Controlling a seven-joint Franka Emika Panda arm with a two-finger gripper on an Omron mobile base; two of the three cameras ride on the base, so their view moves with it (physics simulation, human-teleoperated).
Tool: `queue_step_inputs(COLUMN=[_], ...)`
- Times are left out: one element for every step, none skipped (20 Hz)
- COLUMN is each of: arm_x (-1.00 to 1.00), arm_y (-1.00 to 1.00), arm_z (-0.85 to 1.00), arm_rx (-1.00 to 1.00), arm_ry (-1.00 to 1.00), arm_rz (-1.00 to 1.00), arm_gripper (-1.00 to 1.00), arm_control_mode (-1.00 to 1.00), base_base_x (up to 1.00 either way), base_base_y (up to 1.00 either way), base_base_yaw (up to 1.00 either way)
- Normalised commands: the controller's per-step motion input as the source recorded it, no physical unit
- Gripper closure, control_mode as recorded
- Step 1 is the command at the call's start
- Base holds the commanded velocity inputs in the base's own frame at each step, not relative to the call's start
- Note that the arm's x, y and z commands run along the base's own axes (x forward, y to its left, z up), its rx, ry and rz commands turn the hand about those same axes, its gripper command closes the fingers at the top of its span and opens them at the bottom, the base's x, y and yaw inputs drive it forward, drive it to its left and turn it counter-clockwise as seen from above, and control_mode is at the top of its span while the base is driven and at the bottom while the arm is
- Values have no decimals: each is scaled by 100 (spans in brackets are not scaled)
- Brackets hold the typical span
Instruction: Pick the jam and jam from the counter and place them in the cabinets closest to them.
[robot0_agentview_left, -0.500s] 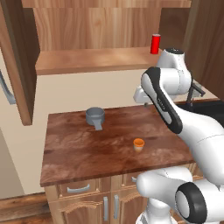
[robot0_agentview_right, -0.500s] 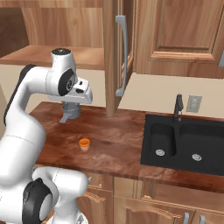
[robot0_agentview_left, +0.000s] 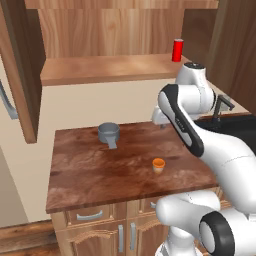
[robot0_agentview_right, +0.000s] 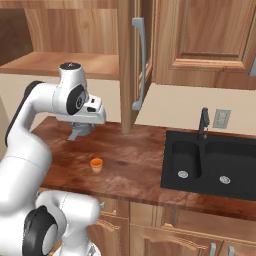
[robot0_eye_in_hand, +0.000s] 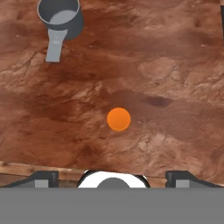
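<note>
A red cylindrical jam jar (robot0_agentview_left: 177, 50) stands upright on the open cabinet's shelf (robot0_agentview_left: 100, 70), at its right end. On the counter (robot0_agentview_left: 100, 170) sits a small orange pot (robot0_agentview_left: 158, 165), seen from above as an orange disc (robot0_eye_in_hand: 118, 119); I cannot tell if it is jam. My gripper (robot0_eye_in_hand: 113, 178) hangs high over the counter above that pot, tips wide apart and open, with nothing between them. In the right base view my hand (robot0_agentview_right: 94, 114) is above and a little behind the orange pot (robot0_agentview_right: 96, 164).
A grey saucepan (robot0_agentview_left: 108, 132) stands at the back of the counter, handle toward the front. An open cabinet door (robot0_agentview_right: 129, 65) with a long grey handle juts out right of my hand. A black sink (robot0_agentview_right: 215, 170) and faucet (robot0_agentview_right: 202, 122) lie further right.
My hand has come slightly lower over the counter. The red jar, orange pot and saucepan have stayed where they were.
</note>
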Motion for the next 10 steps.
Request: queue_step_inputs(arm_x=[0, 0, 0, 0, 0, 0, 0, -1, -3, -7], arm_y=[0, 0, 0, 0, 0, 0, 0, 0, 0, -4], arm_z=[-35, -34, -31, -29, -28, -29, -31, -34, -34, -32], arm_rx=[-5, -4, -2, -1, -1, -1, -1, 0, 0, 0], arm_ry=[4, 3, 3, 1, 2, 2, 3, 3, 3, 0], arm_rz=[0, 0, 0, 0, 0, 0, 0, 0, 0, 0], arm_gripper=[-100, -100, -100, -100, -100, -100, -100, -100, -100, -100], arm_control_mode=[-100, -100, -100, -100, -100, -100, -100, -100, -100, -100], base_base_x=[0, 0, 0, 0, 0, 0, 0, 0, 0, 0], base_base_y=[0, 0, 0, 0, 0, 0, 0, 0, 0, 0], base_base_yaw=[0, 0, 0, 0, 0, 0, 0, 0, 0, 0])
